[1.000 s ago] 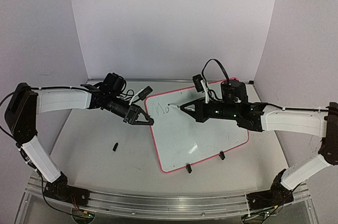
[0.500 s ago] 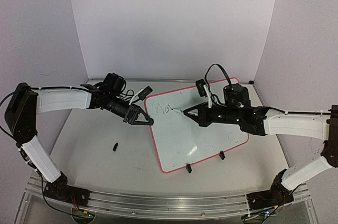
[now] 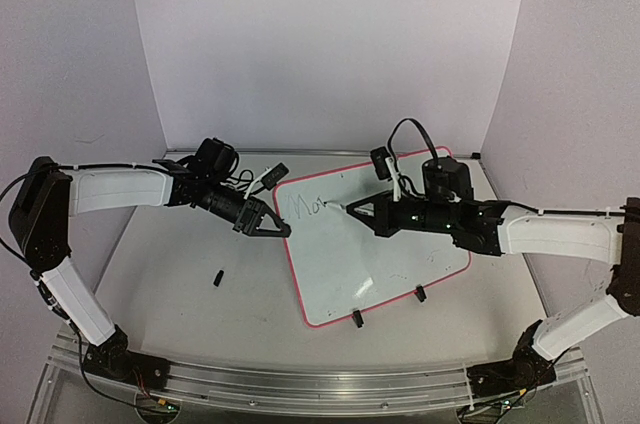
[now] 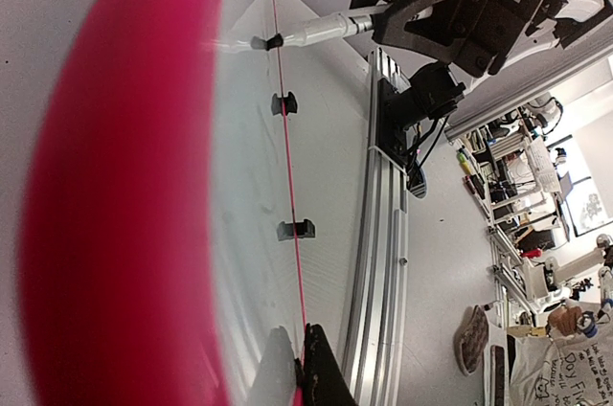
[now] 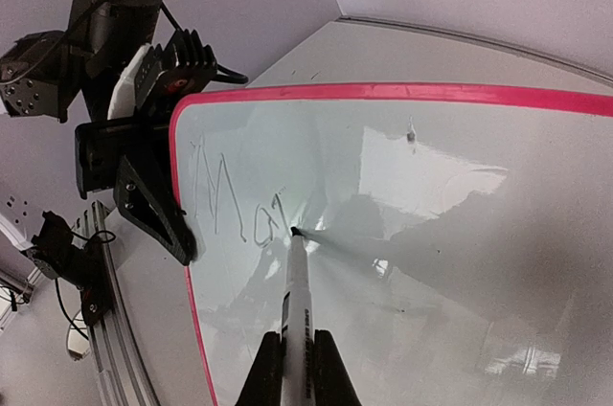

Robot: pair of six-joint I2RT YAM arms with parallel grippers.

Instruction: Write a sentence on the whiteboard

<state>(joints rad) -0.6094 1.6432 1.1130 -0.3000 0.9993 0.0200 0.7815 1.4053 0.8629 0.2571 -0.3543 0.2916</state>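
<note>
Whiteboard point(image 3: 390, 264) lies askew on the table point(image 3: 170, 274), its left rim pinched between the closed fingers of the left gripper point(image 3: 281, 229). The right gripper point(image 3: 352, 207) clamps a marker point(image 5: 296, 281), whose tip touches the board just right of the sentence point(image 5: 230, 205). The writing reads only "Mo" plus a partial letter, near the board's upper-left corner, directly ahead of that gripper.
</note>
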